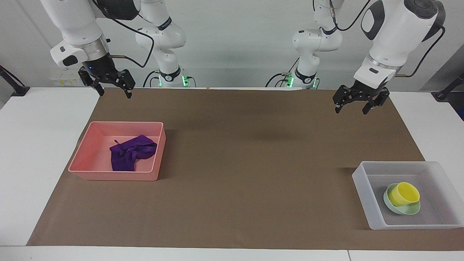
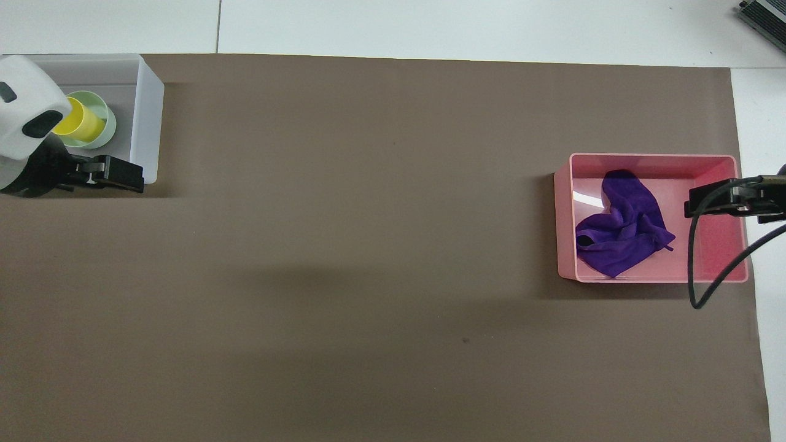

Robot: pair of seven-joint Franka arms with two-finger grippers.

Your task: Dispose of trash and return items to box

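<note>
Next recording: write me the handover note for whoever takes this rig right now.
Left gripper: open, empty, raised over the mat at its own end.
Right gripper: open, empty, raised at its end.
Purple cloth lies in the pink tray.
Yellow cup sits tilted in the green bowl, both inside the translucent box.
Done: everything is sorted.
Left: nothing visible.

Robot lab: paper-covered table (image 1: 232, 203), bare white wall (image 1: 235, 43).
</note>
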